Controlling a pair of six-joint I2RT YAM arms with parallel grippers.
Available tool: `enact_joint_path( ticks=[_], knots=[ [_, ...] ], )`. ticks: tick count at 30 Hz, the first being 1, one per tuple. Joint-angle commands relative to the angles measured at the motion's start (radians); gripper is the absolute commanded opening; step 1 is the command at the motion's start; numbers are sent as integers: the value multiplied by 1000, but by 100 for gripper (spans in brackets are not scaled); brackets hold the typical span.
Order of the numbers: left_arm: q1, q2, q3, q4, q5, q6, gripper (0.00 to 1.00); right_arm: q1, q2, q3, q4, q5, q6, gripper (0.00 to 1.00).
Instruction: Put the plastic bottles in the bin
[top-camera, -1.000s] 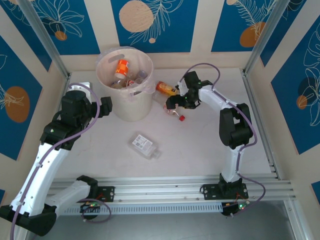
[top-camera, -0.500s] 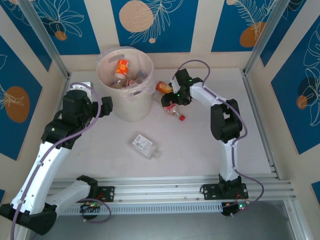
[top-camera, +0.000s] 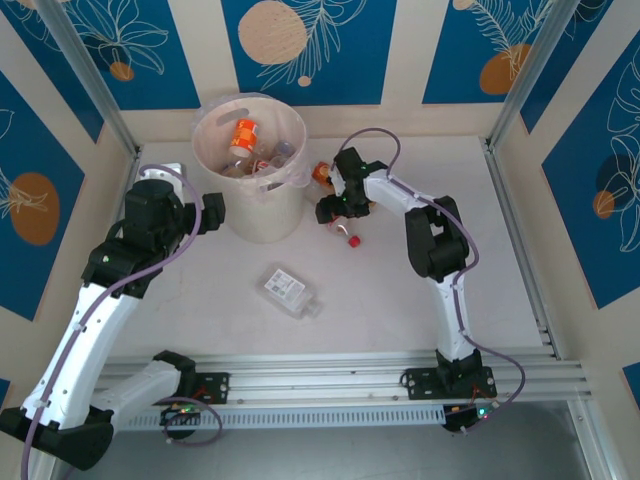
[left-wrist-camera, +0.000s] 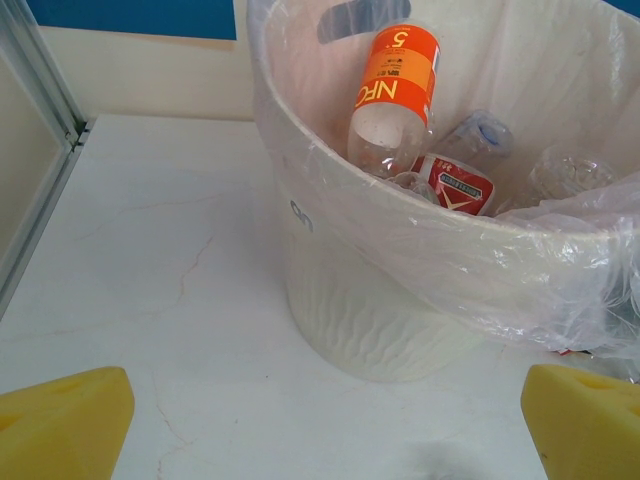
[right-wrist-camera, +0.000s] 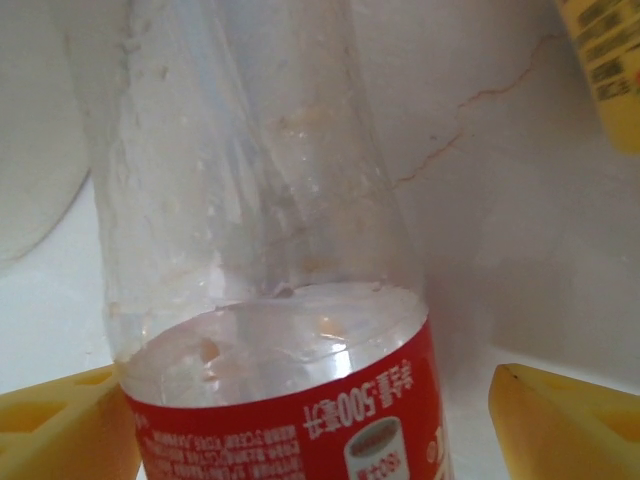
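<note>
While the left end effector (left-wrist-camera: 320, 425) hangs with fingers apart beside the bin (left-wrist-camera: 370, 320), which sits upper left of centre in the top view, I see the right end effector (right-wrist-camera: 300, 430) spread around a red-labelled bottle (right-wrist-camera: 285, 400), not clamped on it. An orange-labelled bottle (left-wrist-camera: 395, 85) lies among others inside the bin. A clear bottle (top-camera: 288, 290) lies on the desk (top-camera: 400, 290) at centre frame, and an orange bottle (top-camera: 322, 172) lies just right of the bin.
</note>
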Motion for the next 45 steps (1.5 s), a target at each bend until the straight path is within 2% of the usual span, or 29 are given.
enact_joint_path(
  ticks=[1,8,16,20,31,38,45],
  knots=[
    [3,-3,30,-10,-10,4,99,10,25,42,-27,19,-19,83],
    [4,-9,31,-15,-23,5,100,22,33,51,-40,23,-24,74],
    [5,-10,32,-14,-24,7,100,44,-53,-10,-33,43,-20,60],
    [5,-10,30,-12,-22,7,99,50,-140,-73,-14,55,-5,55],
    [4,-9,27,3,-26,4,100,51,-477,-217,-18,170,73,53],
    [4,-4,28,18,-34,-5,100,81,-656,-138,-11,245,81,52],
    [4,5,29,23,-42,-11,100,131,-664,55,84,252,45,52]
  ],
)
